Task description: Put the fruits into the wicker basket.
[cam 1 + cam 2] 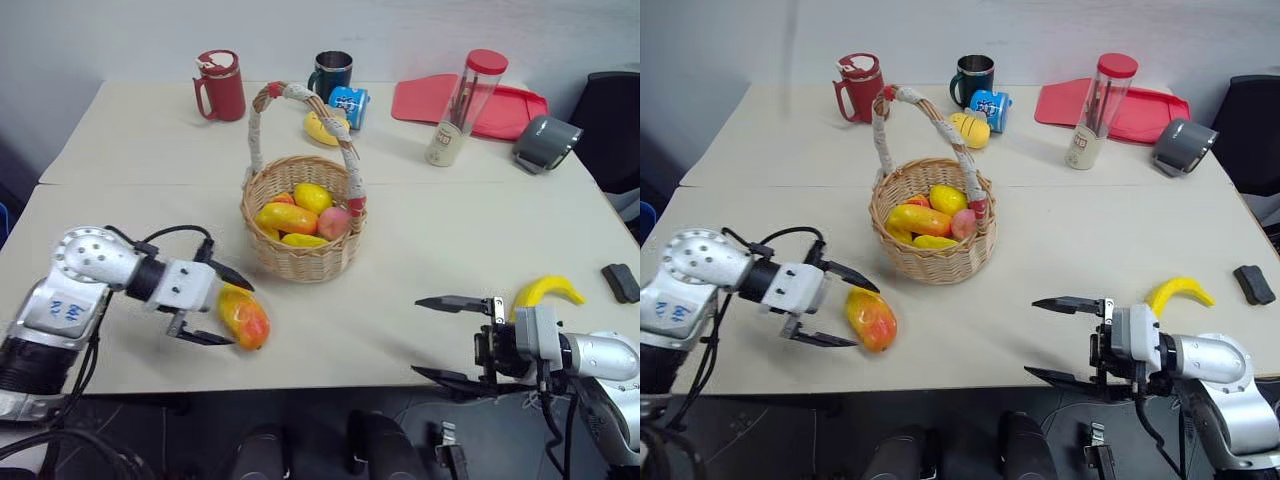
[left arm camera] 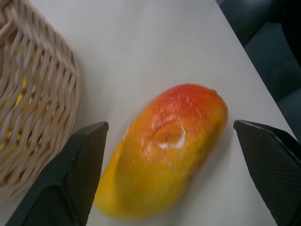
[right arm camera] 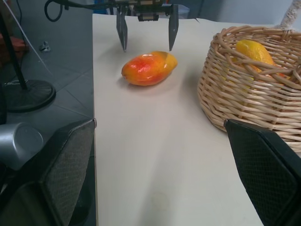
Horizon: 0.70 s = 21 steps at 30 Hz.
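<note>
Desk (image 1: 450, 250): pale, wide, two tops butted; dark floor along the near edge, plain wall at the far side. Wicker basket (image 1: 300, 255) sits centre, already carrying several fruits. Left tool (image 1: 212, 305) is spread wide, holding nothing, its fingers either side of the mango (image 1: 244, 316) lying near-left of the basket. Right tool (image 1: 452, 338) is also wide open and empty; the banana (image 1: 546, 291) lies just beyond it, near right. Judgement: centre the left tool over the mango's middle, close across its narrow width, lift clear of the rim and handle before releasing.
</note>
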Motion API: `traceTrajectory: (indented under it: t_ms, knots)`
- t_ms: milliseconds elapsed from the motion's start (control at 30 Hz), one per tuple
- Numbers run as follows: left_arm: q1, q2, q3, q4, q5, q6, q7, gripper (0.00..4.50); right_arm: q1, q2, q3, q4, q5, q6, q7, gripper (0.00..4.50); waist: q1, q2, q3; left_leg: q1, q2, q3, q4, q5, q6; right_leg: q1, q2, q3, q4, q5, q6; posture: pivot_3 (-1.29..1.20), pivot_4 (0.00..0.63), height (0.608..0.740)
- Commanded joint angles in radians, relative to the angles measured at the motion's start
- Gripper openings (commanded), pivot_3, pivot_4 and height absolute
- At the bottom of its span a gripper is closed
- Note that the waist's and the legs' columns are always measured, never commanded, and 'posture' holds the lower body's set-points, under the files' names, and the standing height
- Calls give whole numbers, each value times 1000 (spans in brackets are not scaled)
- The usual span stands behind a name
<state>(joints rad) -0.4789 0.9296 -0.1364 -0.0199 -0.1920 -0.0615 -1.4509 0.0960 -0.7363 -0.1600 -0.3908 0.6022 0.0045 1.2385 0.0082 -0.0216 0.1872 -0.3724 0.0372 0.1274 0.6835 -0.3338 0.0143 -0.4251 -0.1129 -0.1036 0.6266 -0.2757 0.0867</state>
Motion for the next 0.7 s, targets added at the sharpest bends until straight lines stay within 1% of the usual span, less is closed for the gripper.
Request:
traceTrajectory:
  t_ms: [33, 100, 200, 300, 333, 367, 433, 467, 500, 567, 633, 700]
  knots:
    - [-21, -22, -49, 17, 63, -33, 14, 4480, 3, -6, -7, -56, 10, 23, -31, 4500, 1, 0, 0, 0, 0, 0, 0, 0, 0, 0, 0, 0, 0, 0, 0, 0, 150, 740]
    - [-7, -12, -71, 1, 62, -26, -18, 4480, 5, -2, -9, -65, 9, 32, -45, 4500, 1, 0, 0, 0, 0, 0, 1, 0, 0, 0, 0, 0, 0, 0, 0, 0, 150, 740]
    - [3, -4, -89, 9, 81, -49, -27, 3920, 8, 2, -8, -75, 11, 43, -60, 4500, 1, 0, 0, 0, 4, 0, 1, 0, 1, 0, 0, 0, 0, 0, 0, 0, 150, 740]
    - [2, -9, -93, 31, 104, -84, -18, 3130, 10, 3, -6, -78, 10, 45, -65, 4500, 2, 0, 0, 0, 4, 0, 1, 0, 1, 0, -1, 0, -1, 0, 0, 0, 150, 740]
    - [5, -9, -76, 22, 77, -61, -18, 3031, 13, 10, -8, -77, 14, 45, -72, 4500, 2, 0, 0, 0, 4, 0, 1, 0, 1, 0, -1, 0, -1, 0, 0, 0, 150, 740]
    - [9, -8, -62, 14, 55, -43, -18, 3020, 17, 15, -10, -77, 16, 44, -78, 4500, 3, 0, 0, 0, 4, 0, 1, 0, 1, 0, -1, 0, -1, 0, 0, 0, 150, 740]
    - [4, -16, 38, -81, -165, 151, -17, 3018, 30, 48, -32, -75, 54, 56, -117, 4500, 3, 0, 0, 0, 5, 0, 1, 0, 1, 0, -1, 0, -1, 0, 0, 0, 150, 740]
    - [-16, -29, 83, -111, -247, 235, 11, 3018, 39, 66, -44, -76, 77, 70, -143, 4500, 3, 0, 0, 0, 6, -1, 1, 0, 1, 0, 0, 0, 0, 0, 0, 0, 150, 740]
    - [-30, -37, 112, -132, -298, 293, 33, 3017, 45, 78, -52, -77, 92, 80, -161, 4500, 4, 0, 0, -2, 6, -1, 1, 0, 1, 0, 0, 0, 0, 0, 0, 0, 150, 740]
    - [-128, -85, 161, -117, -335, 418, 171, 3017, 56, 96, -68, -79, 102, 94, -195, 4500, 13, 0, 0, -2, 6, -2, 2, 0, 1, 0, 0, -1, 1, 0, 0, 0, 150, 740]
    - [-195, -120, 178, -101, -335, 496, 269, 3017, 60, 99, -74, -81, 102, 101, -209, 4500, 18, 0, 0, -2, 5, -4, 6, 0, 1, 2, -1, -1, -1, 0, 1, 0, 150, 740]
    - [-262, -171, 154, -62, -287, 560, 376, 3017, 55, 101, -72, -77, 97, 100, -215, 4500, 17, 0, 0, 0, 4, -4, 6, 0, 2, 5, -1, -1, -1, 1, 1, 0, 150, 740]
